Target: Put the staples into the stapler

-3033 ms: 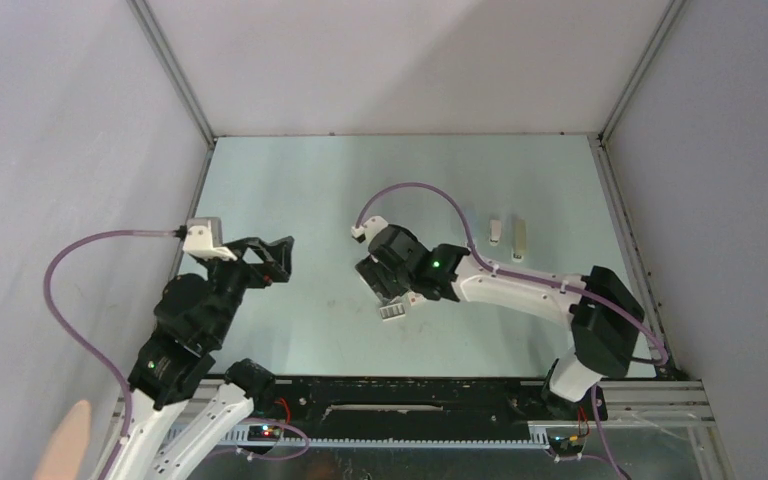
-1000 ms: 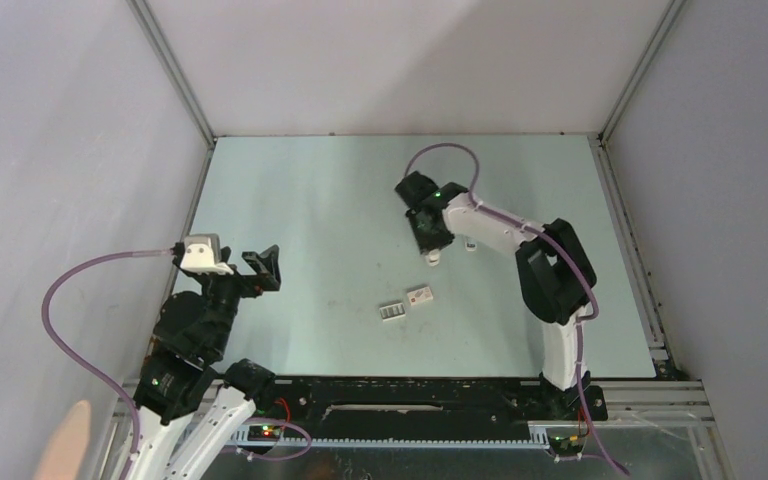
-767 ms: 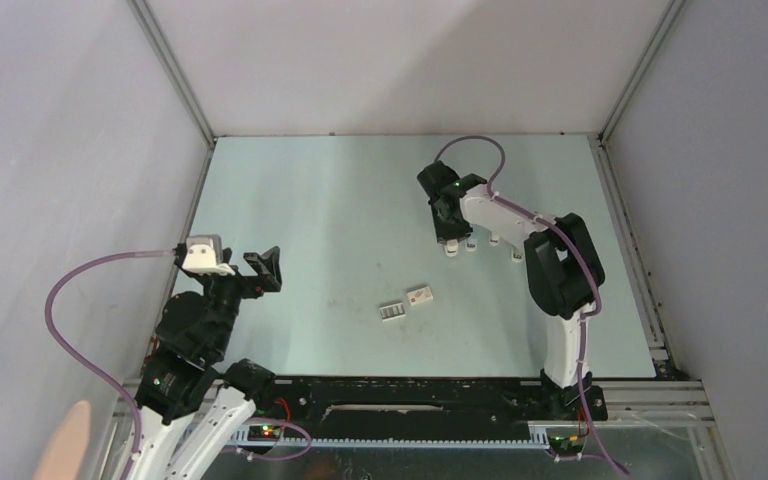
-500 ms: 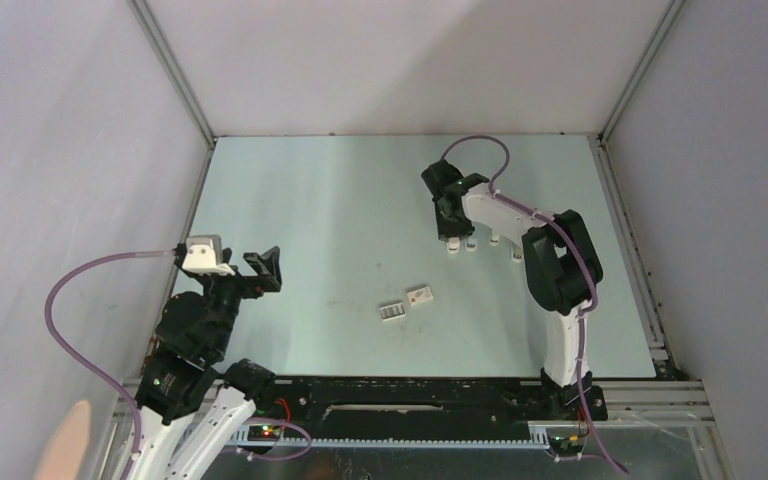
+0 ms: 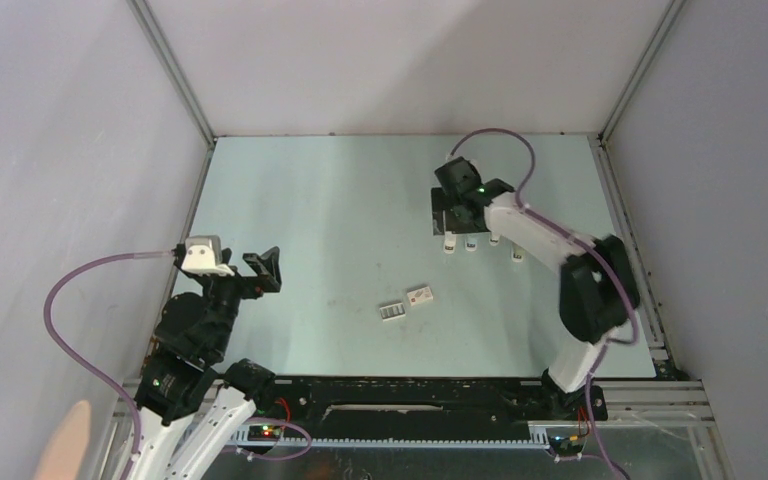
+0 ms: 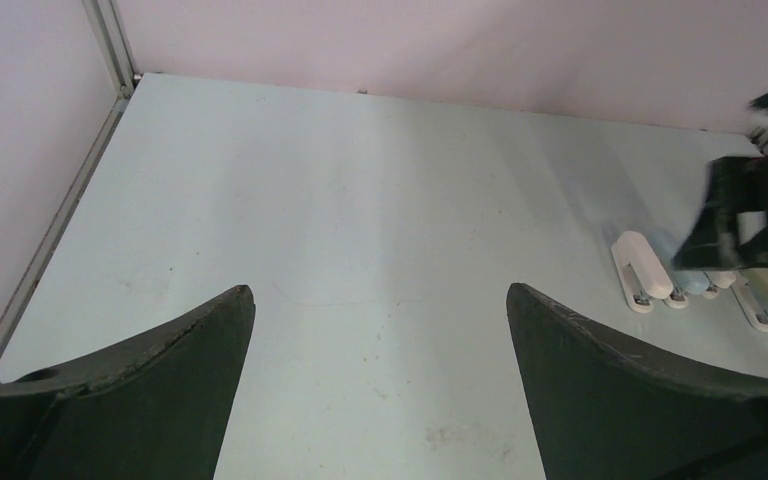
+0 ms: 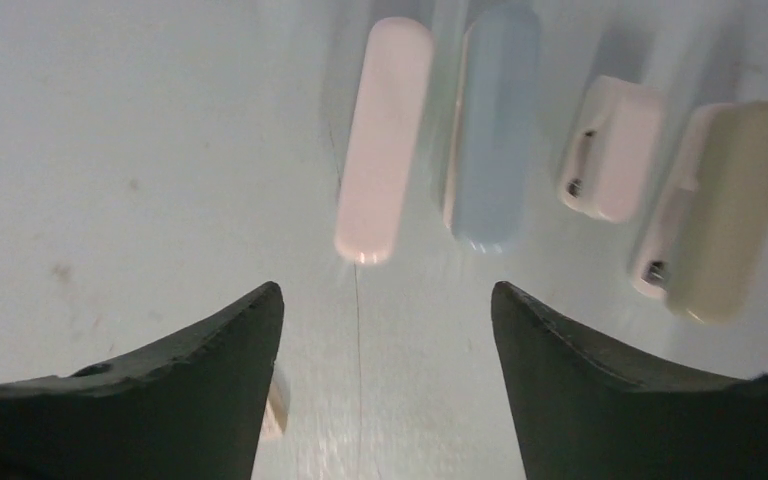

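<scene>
Several small staplers lie in a row at the back right: a pink stapler (image 7: 384, 140), a blue one (image 7: 494, 128), a white one (image 7: 610, 150) and a cream one (image 7: 725, 210). My right gripper (image 7: 387, 292) hovers open just short of the pink and blue ones, holding nothing; from above, the right gripper (image 5: 457, 225) is over the row's left end (image 5: 450, 246). The staples (image 5: 391, 312) sit in their white tray mid-table, apart from both arms. My left gripper (image 6: 380, 290) is wide open and empty above the bare table; the left gripper (image 5: 265, 268) stays near the left edge.
A white box sleeve with a red mark (image 5: 420, 296) lies just right of the tray. The pale green table (image 5: 310, 200) is walled on three sides. In the left wrist view the stapler row (image 6: 640, 272) and the right gripper's black body (image 6: 755, 215) show at far right.
My right arm swung from mid-table to the back right with a small stapler, left it at the row's left end and opened its jaws. The left arm has moved only slightly.
</scene>
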